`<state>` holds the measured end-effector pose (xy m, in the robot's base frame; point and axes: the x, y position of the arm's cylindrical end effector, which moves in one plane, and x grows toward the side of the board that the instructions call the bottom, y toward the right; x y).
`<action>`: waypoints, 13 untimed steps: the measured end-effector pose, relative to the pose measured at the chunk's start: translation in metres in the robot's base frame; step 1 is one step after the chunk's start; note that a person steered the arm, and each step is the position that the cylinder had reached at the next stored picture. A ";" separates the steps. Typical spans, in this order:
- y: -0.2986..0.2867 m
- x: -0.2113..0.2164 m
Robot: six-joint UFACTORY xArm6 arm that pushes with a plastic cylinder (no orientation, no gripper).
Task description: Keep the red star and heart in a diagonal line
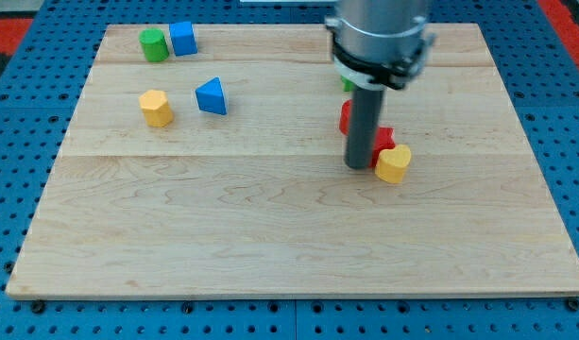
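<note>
My tip (358,166) rests on the board right of centre. A red block (384,139) shows just to the right of the rod, touching a yellow heart-like block (394,163) at its lower right. A second red block (346,116) peeks out at the rod's left, higher up; the rod hides most of both red blocks, so I cannot tell their shapes. My tip stands just left of the yellow block and below the two red ones.
A green block (348,83) is mostly hidden behind the arm. At the view's top left stand a green cylinder (154,44) and a blue cube (182,39). Below them are a yellow hexagon-like block (156,108) and a blue triangle (212,96).
</note>
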<state>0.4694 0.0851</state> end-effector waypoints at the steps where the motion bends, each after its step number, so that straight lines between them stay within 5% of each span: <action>1: 0.019 0.023; 3: 0.084 -0.005; 4: 0.096 0.027; 5: 0.035 0.066; 6: 0.020 0.009; 7: 0.079 0.000; 8: 0.096 -0.071; 13: 0.039 -0.037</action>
<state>0.4329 0.1237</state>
